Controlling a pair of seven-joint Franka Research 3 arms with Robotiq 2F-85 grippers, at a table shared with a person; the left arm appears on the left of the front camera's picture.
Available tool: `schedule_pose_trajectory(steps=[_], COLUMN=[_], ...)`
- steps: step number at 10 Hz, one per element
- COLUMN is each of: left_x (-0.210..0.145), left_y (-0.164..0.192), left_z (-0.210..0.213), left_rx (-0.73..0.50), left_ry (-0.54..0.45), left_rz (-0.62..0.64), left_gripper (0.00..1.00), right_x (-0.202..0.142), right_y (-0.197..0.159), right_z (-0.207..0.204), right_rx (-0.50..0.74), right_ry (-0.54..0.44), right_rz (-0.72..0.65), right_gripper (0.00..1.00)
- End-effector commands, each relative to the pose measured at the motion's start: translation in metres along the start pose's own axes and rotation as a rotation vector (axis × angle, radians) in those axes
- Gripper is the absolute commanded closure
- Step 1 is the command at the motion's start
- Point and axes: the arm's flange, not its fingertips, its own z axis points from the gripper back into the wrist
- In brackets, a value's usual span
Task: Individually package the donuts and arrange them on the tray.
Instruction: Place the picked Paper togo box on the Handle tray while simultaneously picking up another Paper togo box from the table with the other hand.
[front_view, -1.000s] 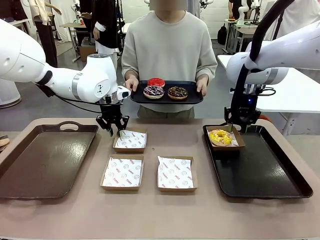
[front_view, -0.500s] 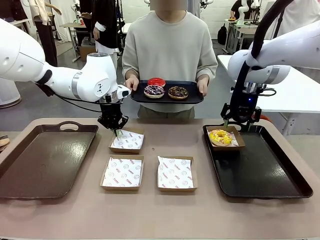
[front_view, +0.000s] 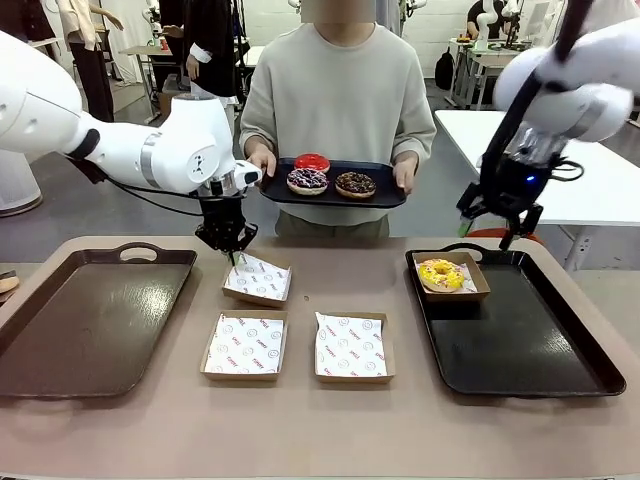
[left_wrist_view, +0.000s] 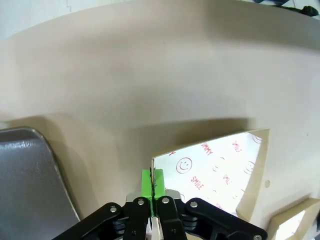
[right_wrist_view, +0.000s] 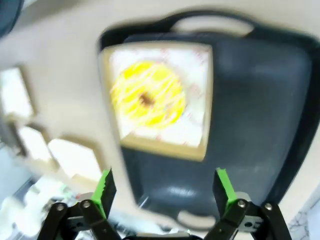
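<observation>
Four ring donuts in the room, one boxed; left gripper (front_view: 234, 256) pinching a carton, right gripper (front_view: 489, 228) hanging spread.

At the table's (front_view: 300, 430) three o'clock, the yellow sprinkled donut (front_view: 441, 273) sits in an open brown cardboard box (front_view: 481, 280) at the far corner of the large black plastic tray (front_view: 520, 350), the right gripper's green pads (right_wrist_view: 106, 185) wide apart above it. At twelve o'clock a person holds a small black tray (front_view: 330, 199) carrying the glossy red donut (front_view: 312, 163), the purple white-sprinkled donut (front_view: 307, 181) and the dark chocolate donut (front_view: 355, 184). Toward eleven o'clock the left gripper's fingers (left_wrist_view: 146, 182) are pressed together on the corner of a tilted paper-lined cardboard box (front_view: 258, 281). Two more lined boxes (front_view: 245, 345) lie flat near the centre, and a dark brown handled tray (front_view: 90, 320) sits at nine o'clock.
</observation>
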Motion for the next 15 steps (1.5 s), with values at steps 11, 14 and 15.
schedule_pose_trajectory(steps=[11, 14, 15], left_x=[-0.004, -0.010, -0.010], left_y=[-0.049, -0.043, -0.043], left_z=[0.144, 0.144, 0.144], left_rx=[-0.052, -0.058, -0.058], left_ry=[-0.088, -0.099, -0.099], left_rz=[0.034, 0.002, 0.002], left_gripper=[1.00, 1.00, 1.00], right_x=[-0.184, -0.191, -0.190], right_y=[-0.288, -0.309, -0.309], right_z=[0.091, 0.072, 0.070], right_rx=[0.967, 1.020, 1.021], right_ry=[-0.158, -0.235, -0.266], right_rz=[0.114, 0.052, 0.024], right_gripper=[0.00, 0.00, 0.00])
